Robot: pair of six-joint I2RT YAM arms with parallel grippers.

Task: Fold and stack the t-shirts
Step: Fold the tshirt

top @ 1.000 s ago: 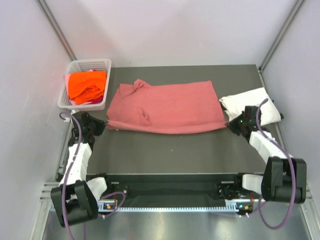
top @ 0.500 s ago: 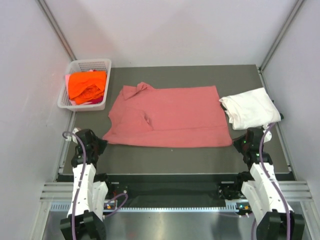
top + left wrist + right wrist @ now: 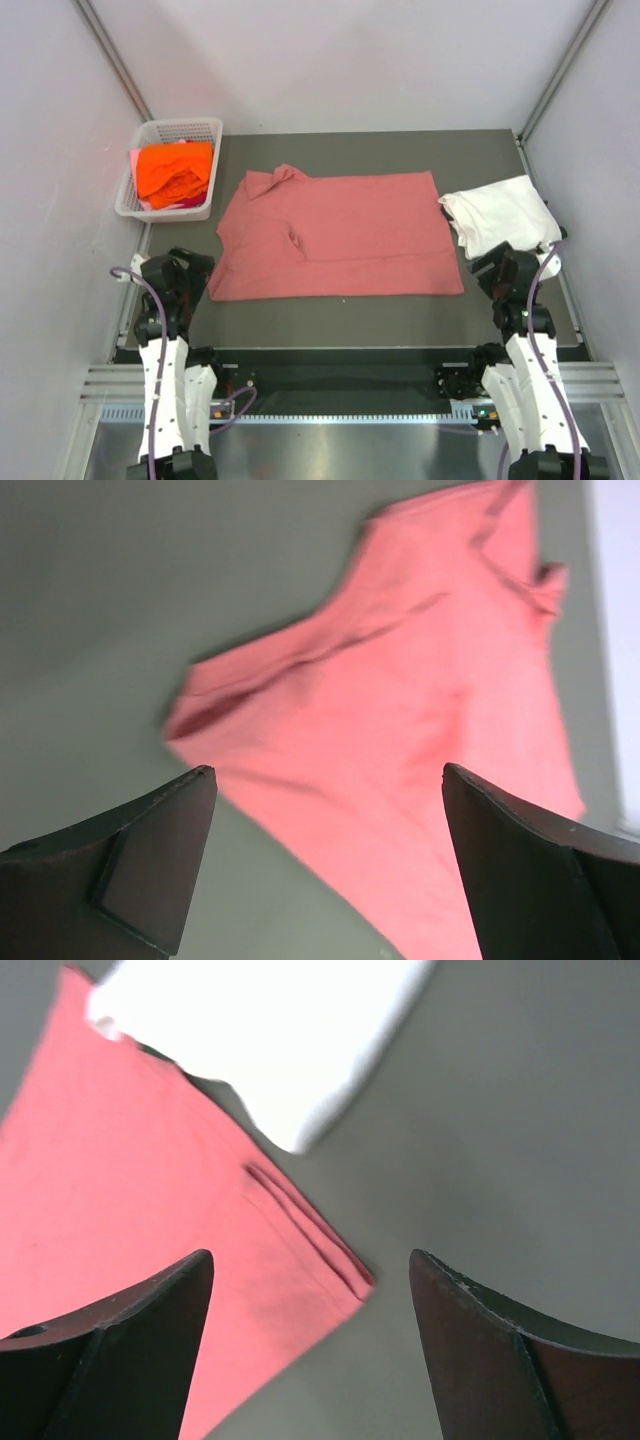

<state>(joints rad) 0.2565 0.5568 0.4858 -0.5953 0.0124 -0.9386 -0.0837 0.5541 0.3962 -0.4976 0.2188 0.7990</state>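
While left gripper (image 3: 325, 770) and right gripper (image 3: 310, 1255) gape empty, I judge the pink shirt (image 3: 340, 235), layered just ahead, may part when pinched.

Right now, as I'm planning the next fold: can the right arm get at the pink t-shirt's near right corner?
Probably yes. The right gripper hangs open just short of that corner of the pink t-shirt, with only bare table between; the white t-shirt lies farther back.
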